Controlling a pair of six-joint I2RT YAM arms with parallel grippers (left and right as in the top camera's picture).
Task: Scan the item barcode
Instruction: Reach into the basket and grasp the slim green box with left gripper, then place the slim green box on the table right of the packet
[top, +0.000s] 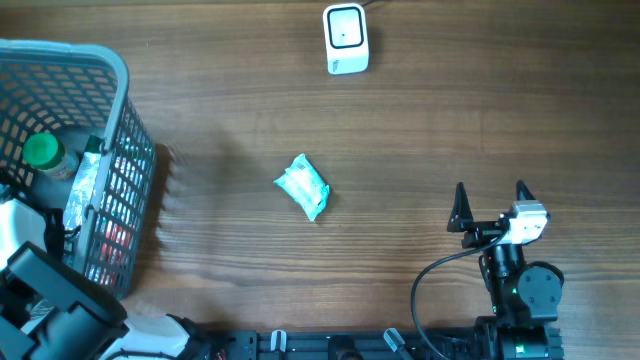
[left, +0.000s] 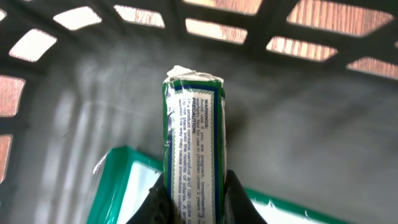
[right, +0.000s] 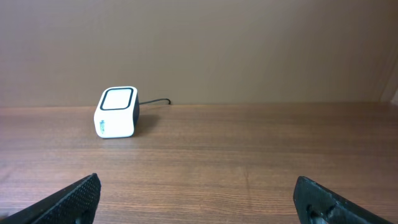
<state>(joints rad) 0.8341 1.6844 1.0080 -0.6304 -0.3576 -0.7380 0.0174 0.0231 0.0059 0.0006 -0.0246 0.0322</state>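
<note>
Spanning the overhead view, the wooden worktop (top: 420, 130) is flanked at its left edge by a grey basket (top: 128, 190), where goods are stored. A white scanner (top: 346, 38) is set at the far edge with its window facing up, so that a barcode can be presented over it. The right hand (top: 490, 195) is seen spread wide and empty near the front edge, well apart from everything and judged idle. A teal packet (top: 303, 187) is seen lying near the middle. Inside the basket, a narrow green-and-white box (left: 194, 124) is pinched by its sides at one end in the left hand (left: 194, 202), seemingly to be let go there.
</note>
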